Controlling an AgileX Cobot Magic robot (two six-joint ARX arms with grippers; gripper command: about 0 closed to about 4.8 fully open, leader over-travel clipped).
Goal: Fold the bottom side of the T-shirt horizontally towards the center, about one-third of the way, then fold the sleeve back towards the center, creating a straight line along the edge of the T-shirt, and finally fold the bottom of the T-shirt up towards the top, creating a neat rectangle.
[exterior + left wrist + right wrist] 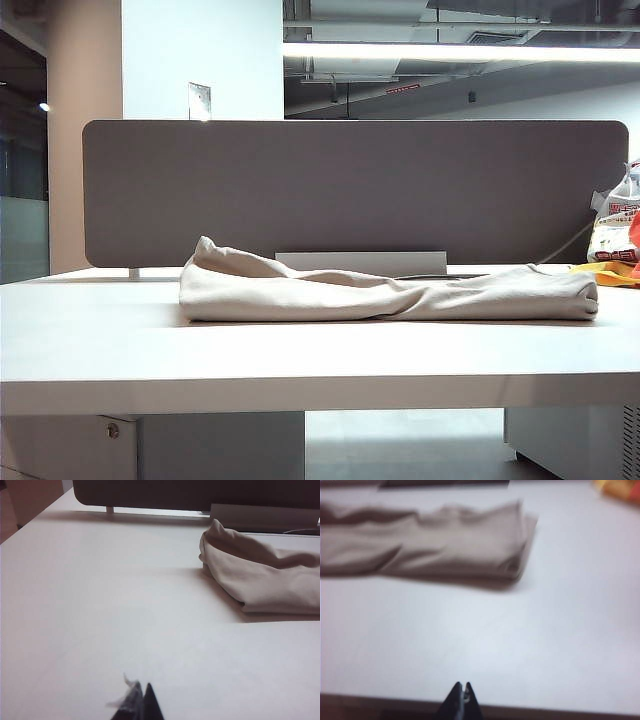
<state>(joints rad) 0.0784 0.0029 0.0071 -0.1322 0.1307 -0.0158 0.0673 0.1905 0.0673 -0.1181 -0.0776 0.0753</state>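
The T-shirt [390, 293] lay folded into a long, low bundle on the white worktop [300, 350], its long axis running side to side across the exterior view, parallel to the grey partition [350, 190] behind it. Its left end was rounded and bulged upward into a small peak; its right end was a blunter, layered fold. Soft creases ran lengthwise along the beige cloth. It sat toward the far half of the worktop, nearer the right side than the left.

The left end effector [142, 705] hung low over bare worktop, well apart from the T-shirt's rounded end [260, 575], its dark tips pressed together with nothing clamped between them; a pale wisp clung to one tip. The right end effector [462, 700] was above the near edge of the worktop, nearly closed, well short of the T-shirt's layered end [470, 545]. That view was blurred.

A yellow cloth [608, 272] and a printed bag [618, 225] sat at the far right of the worktop. Beyond the partition stood a pale column [200, 60] and a bright ceiling light strip [460, 52].
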